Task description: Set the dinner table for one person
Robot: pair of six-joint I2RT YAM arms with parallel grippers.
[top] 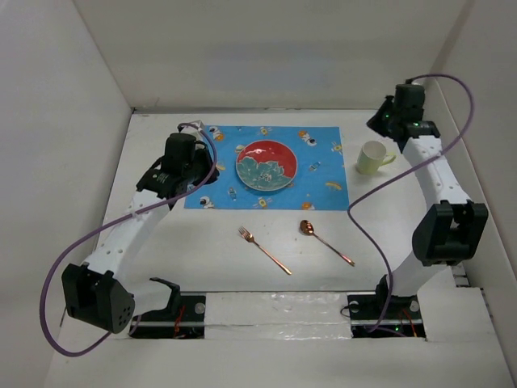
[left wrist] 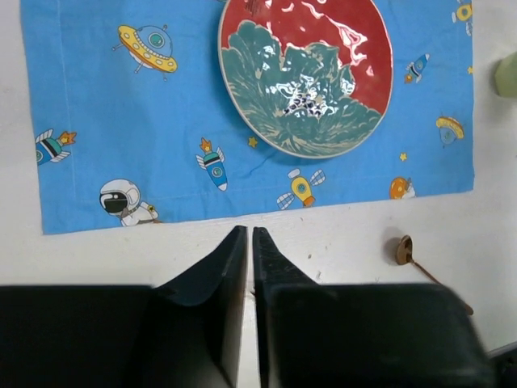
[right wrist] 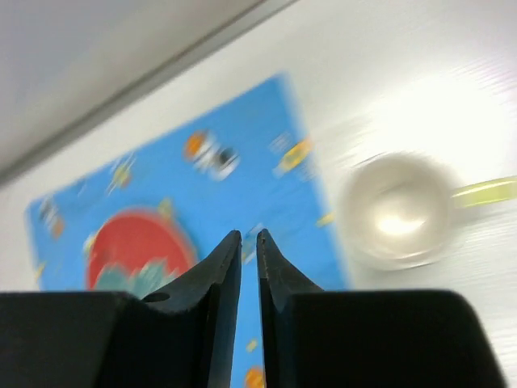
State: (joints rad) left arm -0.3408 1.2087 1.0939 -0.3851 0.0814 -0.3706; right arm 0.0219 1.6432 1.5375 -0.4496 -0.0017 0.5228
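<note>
The white dinner table (top: 218, 267) carries a blue cartoon placemat (top: 323, 162) with a red and teal plate (top: 266, 165) on it. A pale yellow-green cup (top: 371, 158) stands just right of the placemat. A copper fork (top: 264, 250) and a copper spoon (top: 325, 239) lie on the bare table in front of the placemat. My left gripper (left wrist: 249, 230) is shut and empty, hovering over the placemat's (left wrist: 121, 121) near edge, left of the plate (left wrist: 305, 77). My right gripper (right wrist: 249, 234) is shut and empty, raised behind the cup (right wrist: 396, 210).
White walls close the table at the back and on both sides. The spoon's bowl (left wrist: 405, 250) shows to the right of my left gripper. Purple cables loop from both arms. The arm bases sit on a rail at the near edge.
</note>
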